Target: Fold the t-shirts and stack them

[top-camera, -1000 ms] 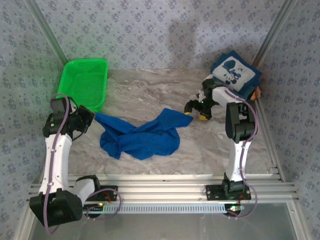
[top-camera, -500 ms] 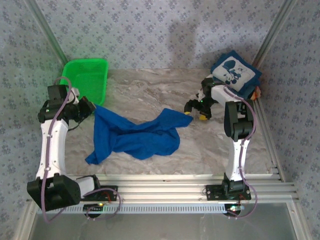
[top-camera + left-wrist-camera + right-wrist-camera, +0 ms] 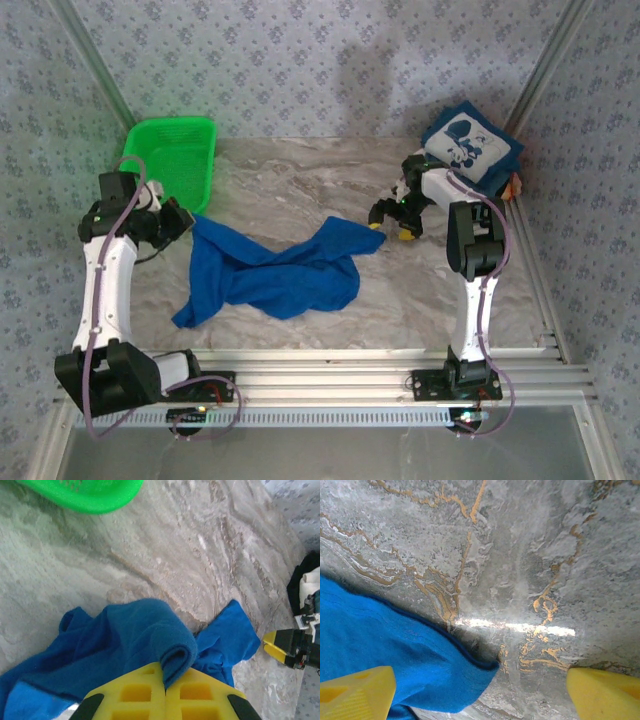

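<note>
Item: one royal-blue t-shirt (image 3: 275, 275), crumpled on the table (image 3: 300, 170). It looked soft, light and limp, best taken at corners or hem. My left pincer (image 3: 164, 672) was clamped on a fold of it. My right pincer (image 3: 391, 228) gaped wide at its far tip. One folded stack (image 3: 470, 145) sat at the far right, possibly several tees. One green basket (image 3: 170, 160).

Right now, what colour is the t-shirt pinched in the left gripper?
Royal blue, plain on the part that shows. The t-shirt shows best in the left wrist view.
</note>
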Tool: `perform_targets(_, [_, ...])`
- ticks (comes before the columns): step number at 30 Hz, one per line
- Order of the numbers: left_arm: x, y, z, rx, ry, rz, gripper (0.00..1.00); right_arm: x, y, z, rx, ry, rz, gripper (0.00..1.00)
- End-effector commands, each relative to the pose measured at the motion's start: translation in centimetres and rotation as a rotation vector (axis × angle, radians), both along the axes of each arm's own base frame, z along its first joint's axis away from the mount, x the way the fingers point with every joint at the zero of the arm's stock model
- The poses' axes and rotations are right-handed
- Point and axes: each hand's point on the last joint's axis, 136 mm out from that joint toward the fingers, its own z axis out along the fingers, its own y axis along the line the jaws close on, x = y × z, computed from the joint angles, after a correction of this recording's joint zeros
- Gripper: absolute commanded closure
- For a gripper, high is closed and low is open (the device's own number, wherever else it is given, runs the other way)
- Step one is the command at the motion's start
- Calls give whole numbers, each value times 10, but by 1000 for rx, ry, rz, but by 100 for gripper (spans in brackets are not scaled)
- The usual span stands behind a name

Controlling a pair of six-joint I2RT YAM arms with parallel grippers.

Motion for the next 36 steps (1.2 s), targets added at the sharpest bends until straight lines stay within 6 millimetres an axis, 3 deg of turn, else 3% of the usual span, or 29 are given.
perform_targets(1, [-26, -14, -29, -87, 127, -17, 100, 20, 7, -26, 5, -84, 38, 8])
perform_targets(5, [-49, -35, -56, -169, 201, -22, 100, 14, 4, -27, 10, -73, 30, 8])
perform_targets(9, [-62, -66, -74, -231, 240, -54, 100, 12, 4, -28, 13, -70, 32, 8])
perform_targets(12, [-68, -78, -85, -277, 262, -34, 100, 12, 4, -28, 19, -69, 31, 8])
perform_targets(19, [-84, -81, -106, -307, 345, 14, 100, 11, 5, -30, 27, -63, 35, 8])
perform_targets(27, [-93, -80, -125, -325, 391, 67, 68, 7, 5, -32, 30, -57, 38, 8])
perform_targets(36, [-103, -82, -133, -336, 409, 77, 63, 2, 3, -33, 29, -55, 34, 9])
